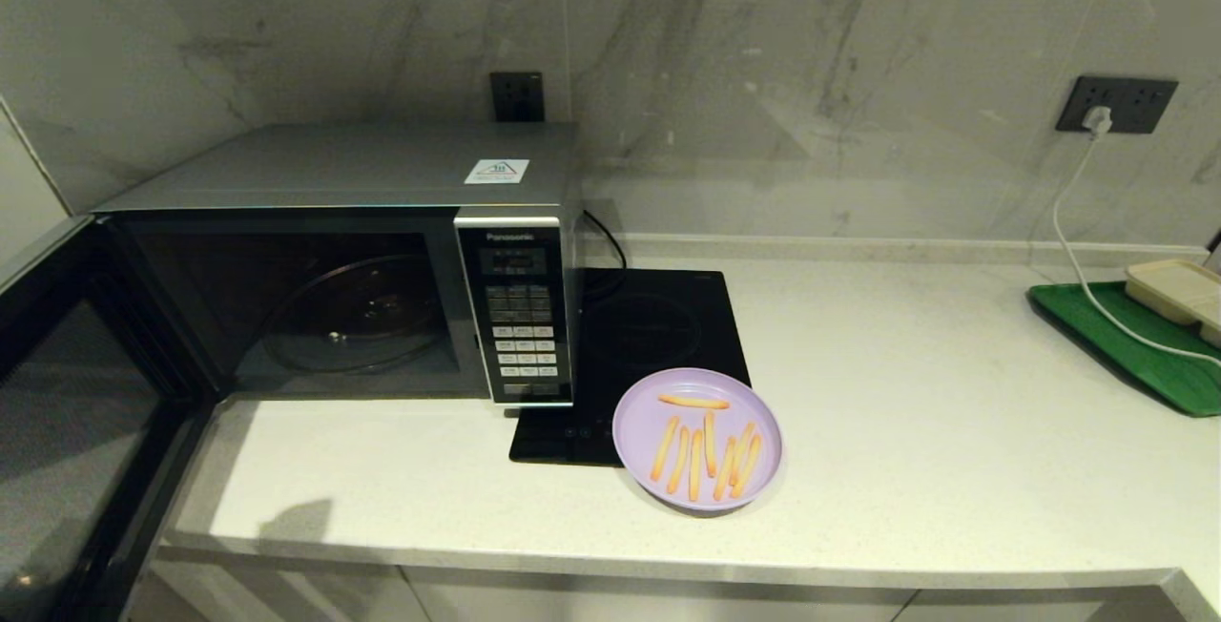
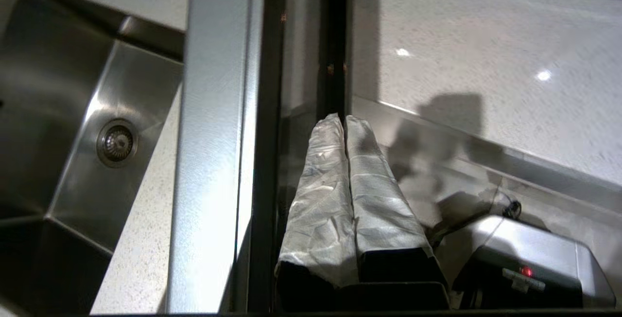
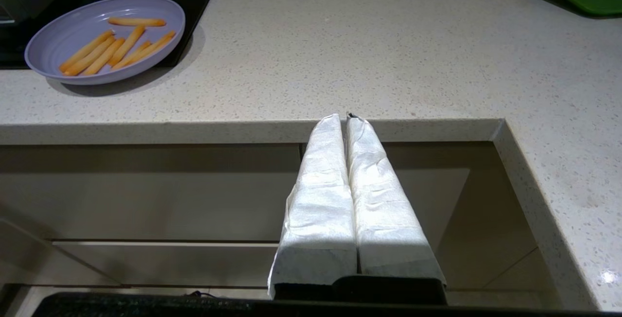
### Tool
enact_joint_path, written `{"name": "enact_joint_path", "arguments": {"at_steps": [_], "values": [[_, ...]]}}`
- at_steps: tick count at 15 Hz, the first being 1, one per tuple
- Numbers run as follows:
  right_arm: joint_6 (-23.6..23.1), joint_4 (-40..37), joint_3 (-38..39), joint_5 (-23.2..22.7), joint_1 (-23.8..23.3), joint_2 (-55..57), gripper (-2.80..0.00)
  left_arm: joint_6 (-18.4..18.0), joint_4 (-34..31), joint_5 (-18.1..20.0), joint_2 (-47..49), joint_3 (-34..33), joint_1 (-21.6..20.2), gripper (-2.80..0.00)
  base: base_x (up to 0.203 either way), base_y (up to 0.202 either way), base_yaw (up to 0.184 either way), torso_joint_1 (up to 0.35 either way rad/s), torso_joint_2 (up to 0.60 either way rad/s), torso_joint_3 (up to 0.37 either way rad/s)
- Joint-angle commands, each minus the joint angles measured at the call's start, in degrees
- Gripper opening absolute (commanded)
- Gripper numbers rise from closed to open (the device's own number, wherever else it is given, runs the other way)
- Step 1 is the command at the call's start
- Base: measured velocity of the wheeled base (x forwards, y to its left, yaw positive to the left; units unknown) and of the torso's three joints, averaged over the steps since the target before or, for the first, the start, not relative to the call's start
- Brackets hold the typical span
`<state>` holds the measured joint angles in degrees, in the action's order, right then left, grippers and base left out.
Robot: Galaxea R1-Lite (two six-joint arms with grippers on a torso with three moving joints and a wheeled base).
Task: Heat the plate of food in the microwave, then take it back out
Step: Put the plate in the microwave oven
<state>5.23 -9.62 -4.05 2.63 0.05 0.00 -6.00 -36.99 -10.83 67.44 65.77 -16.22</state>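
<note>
The lilac plate of food (image 1: 697, 439) with several orange fries rests on the counter, partly over the black cooktop's front corner; it also shows in the right wrist view as the plate of food (image 3: 104, 40). The silver microwave (image 1: 362, 259) stands at the left with its dark glass door (image 1: 76, 431) swung wide open toward me, the glass turntable bare inside. Neither arm appears in the head view. My left gripper (image 2: 344, 118) is shut, empty, close beside the open door's edge (image 2: 214, 137). My right gripper (image 3: 342, 116) is shut, empty, higher than the counter's front edge, right of the plate.
A black induction cooktop (image 1: 649, 336) lies right of the microwave. A green tray (image 1: 1126, 345) with a beige compartment tray (image 1: 1178, 293) sits at the far right, a white cable (image 1: 1078, 259) running from the wall socket. A steel sink (image 2: 73, 127) lies left of the door.
</note>
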Motion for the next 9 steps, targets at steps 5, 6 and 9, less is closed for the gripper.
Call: {"name": "enact_joint_path", "arguments": {"at_steps": [5,6,9], "values": [[0.0,0.0,0.0,0.0,0.0,0.0,-2.80,-0.6,12.8,1.6,2.5,-6.5,-12.3,-2.80,0.000,0.000,0.000,0.000,0.00,0.000],[0.0,0.0,0.0,0.0,0.0,0.0,-2.80,-0.6,13.0,3.7,2.5,-6.5,-13.5,-2.80,0.000,0.000,0.000,0.000,0.00,0.000],[0.0,0.0,0.0,0.0,0.0,0.0,-2.80,-0.7,13.1,4.4,2.4,-6.6,-14.0,-2.80,0.000,0.000,0.000,0.000,0.00,0.000]]}}
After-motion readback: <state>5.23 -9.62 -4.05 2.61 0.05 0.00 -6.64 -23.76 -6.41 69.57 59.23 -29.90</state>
